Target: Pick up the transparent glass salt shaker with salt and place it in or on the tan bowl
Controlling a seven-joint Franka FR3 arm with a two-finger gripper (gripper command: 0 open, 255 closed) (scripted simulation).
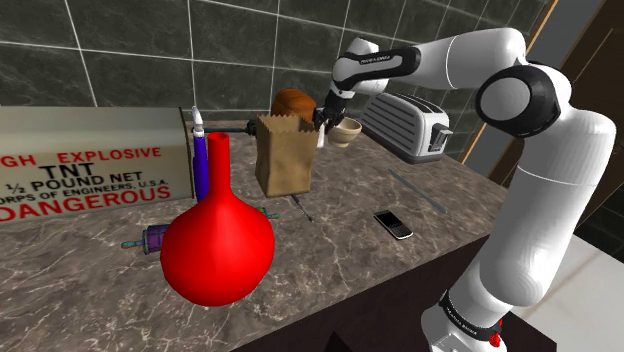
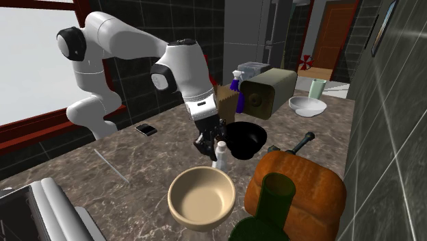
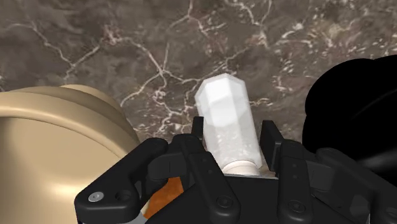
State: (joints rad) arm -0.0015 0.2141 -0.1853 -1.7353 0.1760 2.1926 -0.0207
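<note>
Crowded countertop, with the shaker between two bowls

In the second exterior view the salt shaker is clasped between the fingers of the gripper, just behind the near bowl and just before the other bowl. The toaster stands to the near bowl's left, the bread loaf to its right, and a bottle is in front of the loaf. In the shoulder view the paper bag stands mid-counter. The flask is in front of the bag to its left, the TNT box is behind the flask along the wall, and the phone lies nearer the front edge on the right.
</note>
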